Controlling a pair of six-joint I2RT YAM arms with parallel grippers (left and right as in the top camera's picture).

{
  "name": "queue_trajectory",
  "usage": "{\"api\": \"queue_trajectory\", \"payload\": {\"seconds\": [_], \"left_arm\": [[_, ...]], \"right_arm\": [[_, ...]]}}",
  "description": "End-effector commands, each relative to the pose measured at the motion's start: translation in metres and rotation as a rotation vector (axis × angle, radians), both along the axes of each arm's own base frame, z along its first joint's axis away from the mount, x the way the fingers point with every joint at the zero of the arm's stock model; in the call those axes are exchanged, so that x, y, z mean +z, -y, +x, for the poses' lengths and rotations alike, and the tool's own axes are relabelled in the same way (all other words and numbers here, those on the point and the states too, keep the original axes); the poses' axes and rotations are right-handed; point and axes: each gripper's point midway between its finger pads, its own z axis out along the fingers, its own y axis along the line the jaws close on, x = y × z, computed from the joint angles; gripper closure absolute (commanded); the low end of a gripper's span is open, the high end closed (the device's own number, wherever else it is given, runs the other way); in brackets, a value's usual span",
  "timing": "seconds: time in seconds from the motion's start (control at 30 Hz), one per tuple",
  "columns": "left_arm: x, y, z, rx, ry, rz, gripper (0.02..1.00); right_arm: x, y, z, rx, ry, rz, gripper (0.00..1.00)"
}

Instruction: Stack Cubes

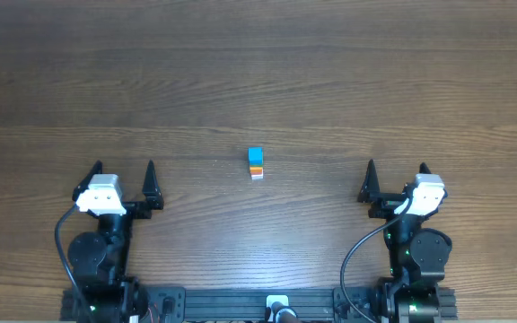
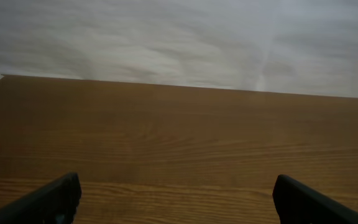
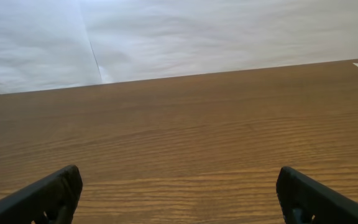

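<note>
Cube stack [image 1: 256,164] stands mid-table [image 1: 258,72], between the two arms. Blue cube [image 1: 256,155] is on top, orange cube [image 1: 257,168] under it, and a pale cube [image 1: 257,175] at the bottom. Left gripper [image 1: 124,170] is parked near its base, jaws spread wide, holding nothing. Right gripper [image 1: 397,170] is the same on its side, wide open and empty. Both sit well apart from the stack.

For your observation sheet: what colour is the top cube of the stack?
The top cube is blue; the top view shows it best.
</note>
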Motion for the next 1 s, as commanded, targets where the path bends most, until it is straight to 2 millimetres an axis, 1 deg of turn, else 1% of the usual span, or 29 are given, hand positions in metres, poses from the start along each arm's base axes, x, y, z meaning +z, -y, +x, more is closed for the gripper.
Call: {"api": "queue_trajectory", "payload": {"seconds": [0.03, 0.2, 1.0], "left_arm": [[-0.0015, -0.0028, 0.0000, 0.015, 0.003, -0.013, 0.018], [-0.0015, -0.0027, 0.0000, 0.014, 0.003, -0.013, 0.018], [-0.0015, -0.0027, 0.0000, 0.014, 0.003, -0.013, 0.018]], "right_arm": [[-0.0018, -0.0016, -0.0001, 0.017, -0.002, -0.087, 0.009], [-0.0019, -0.0059, 0.0000, 0.043, -0.002, -0.110, 0.009], [-0.0017, -0.0054, 0.0000, 0.040, -0.001, -0.110, 0.009]]}}
